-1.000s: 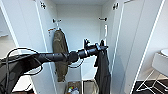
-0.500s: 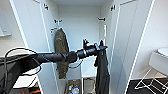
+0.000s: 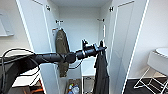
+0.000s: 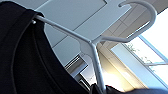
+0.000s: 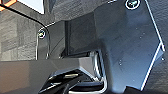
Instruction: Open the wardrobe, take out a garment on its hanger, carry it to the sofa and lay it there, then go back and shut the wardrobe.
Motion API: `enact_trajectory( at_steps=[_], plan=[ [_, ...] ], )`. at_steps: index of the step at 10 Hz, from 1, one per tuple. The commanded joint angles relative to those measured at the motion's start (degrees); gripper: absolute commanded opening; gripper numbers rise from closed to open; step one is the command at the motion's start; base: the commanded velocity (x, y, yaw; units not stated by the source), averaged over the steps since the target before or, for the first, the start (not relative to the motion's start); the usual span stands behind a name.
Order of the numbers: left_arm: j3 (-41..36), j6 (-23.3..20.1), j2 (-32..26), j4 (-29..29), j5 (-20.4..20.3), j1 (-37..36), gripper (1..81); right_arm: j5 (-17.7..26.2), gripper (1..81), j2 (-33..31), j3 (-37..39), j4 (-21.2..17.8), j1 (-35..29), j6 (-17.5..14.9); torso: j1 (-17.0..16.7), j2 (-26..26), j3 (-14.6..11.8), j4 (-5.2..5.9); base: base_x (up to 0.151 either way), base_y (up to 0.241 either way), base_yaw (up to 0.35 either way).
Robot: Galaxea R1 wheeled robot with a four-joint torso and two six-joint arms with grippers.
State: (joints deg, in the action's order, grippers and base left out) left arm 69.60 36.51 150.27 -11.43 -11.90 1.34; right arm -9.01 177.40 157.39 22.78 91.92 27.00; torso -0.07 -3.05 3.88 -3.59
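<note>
Head view looks straight into the wardrobe (image 3: pixel 120 37), whose two slim white doors stand swung wide to either side of a white interior. From the wardrobe's left door side the left arm (image 3: pixel 52 58) reaches across in front of the opening, and the left gripper (image 3: pixel 102 49) sits at the top of the garment (image 3: pixel 101 72) — a plain black T-shirt that hangs straight down from that claw, in front of the wardrobe's right half and close to the right door. The claw looks pressed together on the hanger top there, though its fingers are too small to make out singly. Deeper inside, toward the wardrobe's left wall, an olive-brown jacket (image 3: pixel 62 50) hangs from a black hook, apart from the T-shirt. At the wardrobe's foot lie a few coloured items (image 3: pixel 73 88) too blurred to name. Beyond the right door, beside the wall, stands a white chair (image 3: pixel 156 66) on thin wire legs. Left wrist view shows the hanger (image 4: pixel 92 45) from close below — a thin white frame with a curved hook, its arm running into the black fabric draped over its shoulder. Right wrist view shows dark robot parts above a dark floor (image 5: pixel 15 37); whether the right claw is spread or closed I cannot tell
</note>
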Motion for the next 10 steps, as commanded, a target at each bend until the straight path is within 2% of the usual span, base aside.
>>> enact_trajectory(
  at_steps=[1, 5, 7, 10],
  plan=[
    [-0.6, -0.8, -0.5, 2.4, -2.7, -10.0, 1.0, 2.2, 81.1, 0.3, -0.5, 0.2, -2.5, -0.1, 0.1, 0.0, 0.0, 0.0, 0.0, 0.0, 0.0],
    [-4.5, -0.9, -3.6, 7.2, -2.7, -5.3, 1.0, 2.1, 81.1, 0.3, -0.5, 0.1, -2.8, -0.1, 0.1, 0.0, 0.0, 0.0, 0.0, 0.0, 0.0],
    [-7.5, -0.7, -6.4, 9.8, -2.7, -2.1, 1.0, 2.1, 81.1, 0.2, -0.4, 0.1, -2.8, -0.2, 0.1, 0.0, 0.0, 0.0, 0.0, 0.0, 0.0],
    [-11.8, -0.7, -11.8, 12.1, -2.6, -1.3, 1.0, 2.1, 81.1, 0.1, -0.4, 0.0, -2.8, -0.2, 0.1, 0.0, 0.0, 0.0, 0.0, 0.0, 0.0]
  ],
)
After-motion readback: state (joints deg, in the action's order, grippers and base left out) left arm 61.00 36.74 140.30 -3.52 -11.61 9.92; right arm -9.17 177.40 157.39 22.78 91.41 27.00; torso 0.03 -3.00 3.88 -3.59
